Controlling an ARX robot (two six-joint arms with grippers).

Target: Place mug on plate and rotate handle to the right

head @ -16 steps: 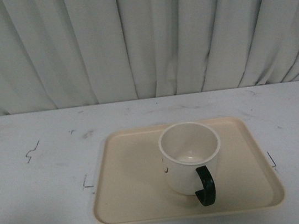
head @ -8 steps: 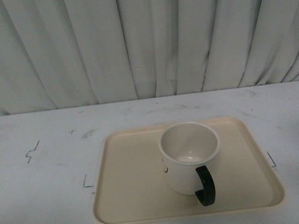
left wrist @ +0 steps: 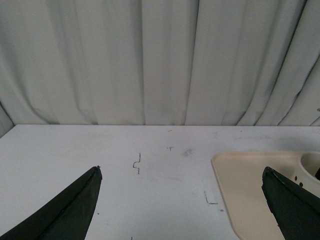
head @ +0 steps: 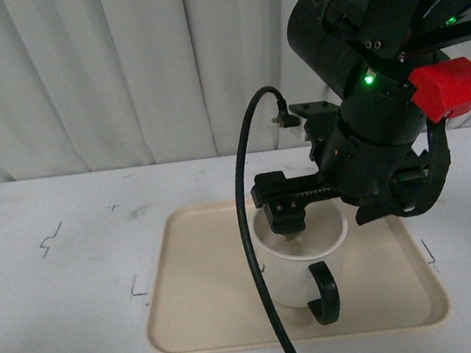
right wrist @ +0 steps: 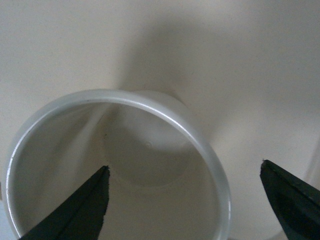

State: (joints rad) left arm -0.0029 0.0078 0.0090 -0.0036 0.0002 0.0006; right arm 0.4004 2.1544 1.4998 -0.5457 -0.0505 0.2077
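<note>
Three views logged. Found mug (head: 294,278) upright on plate (head: 201,304), right of the plate's middle and clear of its rim. Noted handle (head: 324,294) pointing at the plate's near edge, toward the camera, only slightly right. Saw a small black mark on the mug's left flank; too little showing to read. Saw nothing inside; pale bottom visible from right wrist view.

Found right gripper (right wrist: 184,167) hanging directly over mug, pointing down, jaws spread wide, holding nothing. Read one finger (right wrist: 75,215) as over the mug's opening and the other as outside the wall, above bare plate, with the rim between them. Could not tell from front view whether the inner finger touches the wall. Noted black cable (head: 247,227) looping down in front of mug, and red block (head: 449,87) on the arm above.

Found left gripper (left wrist: 181,168) out of front view. From its own wrist view: well above bare table (left wrist: 75,150), jaws wide, nothing between them, well apart from mug, plate corner off to one side. Logged grey curtain (head: 115,70) behind table.
</note>
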